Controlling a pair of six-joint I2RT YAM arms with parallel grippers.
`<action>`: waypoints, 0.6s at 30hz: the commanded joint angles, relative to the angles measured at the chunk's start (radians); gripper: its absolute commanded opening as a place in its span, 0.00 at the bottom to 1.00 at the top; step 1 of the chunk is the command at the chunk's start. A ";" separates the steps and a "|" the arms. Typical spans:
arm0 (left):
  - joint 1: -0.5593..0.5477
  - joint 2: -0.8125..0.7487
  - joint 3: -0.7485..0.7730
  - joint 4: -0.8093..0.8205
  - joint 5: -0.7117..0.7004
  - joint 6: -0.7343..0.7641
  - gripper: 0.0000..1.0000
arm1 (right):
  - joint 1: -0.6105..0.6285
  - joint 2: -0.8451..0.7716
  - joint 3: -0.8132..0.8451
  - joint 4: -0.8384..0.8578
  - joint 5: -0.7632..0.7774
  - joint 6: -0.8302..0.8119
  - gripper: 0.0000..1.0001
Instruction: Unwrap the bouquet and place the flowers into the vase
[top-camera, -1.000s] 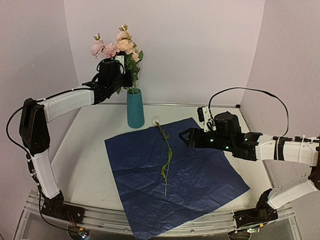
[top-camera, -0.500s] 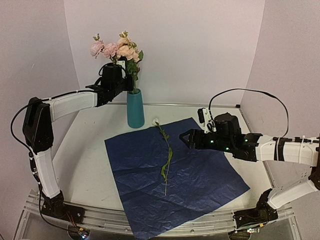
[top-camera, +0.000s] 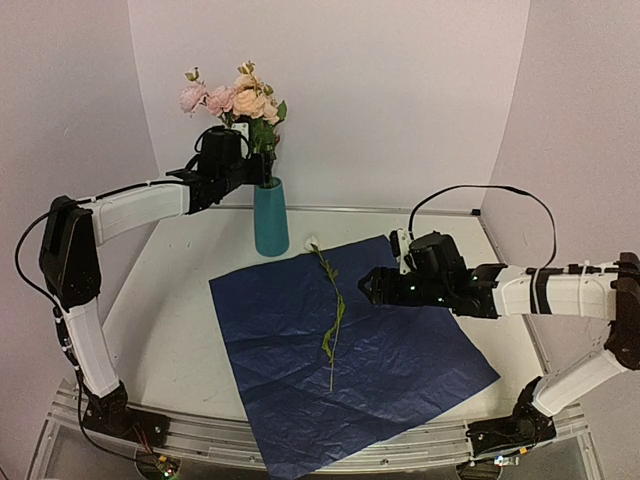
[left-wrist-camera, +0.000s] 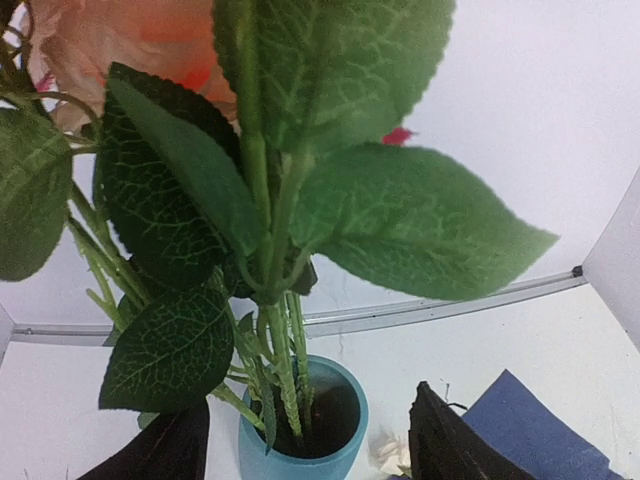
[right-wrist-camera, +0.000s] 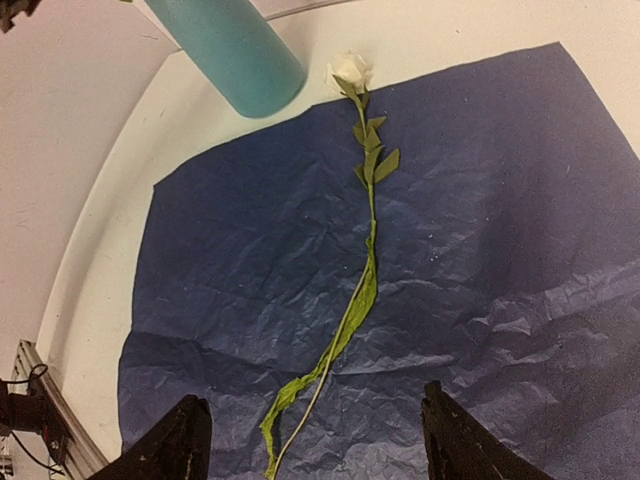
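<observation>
Flowers (top-camera: 235, 95) in the vase (top-camera: 270, 218) may tip it if the wide-open, empty left hand (top-camera: 258, 170) snags them, while the right hand (top-camera: 368, 285) hovers open and empty.

Both arms reach out, the left gripper (top-camera: 262, 170) high above the vase (top-camera: 270, 218) and the right gripper (top-camera: 366, 285) low to the right of it.

The left arm (top-camera: 130, 205) rises from its base well left of the vase, bends sharply at the elbow, and sends its white forearm rightward and slightly upward, ending just above the vase's mouth. In the left wrist view, its dark fingers (left-wrist-camera: 165, 450) stand wide apart on either side of the vase's rim, touching nothing. The right arm (top-camera: 560, 292) folds at an elbow far right of the vase, its forearm running nearly level towards the left. Its gripper points left, nearer the camera than the vase, jaws spread with nothing between them.
</observation>
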 joint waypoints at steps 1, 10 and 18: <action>0.006 -0.133 -0.038 -0.013 0.036 -0.012 0.74 | 0.002 0.073 0.093 -0.072 0.042 0.052 0.72; 0.005 -0.274 -0.099 -0.152 0.123 -0.084 0.84 | 0.018 0.313 0.320 -0.323 0.115 0.145 0.65; 0.005 -0.420 -0.231 -0.211 0.206 -0.179 0.86 | 0.059 0.453 0.425 -0.373 0.141 0.179 0.61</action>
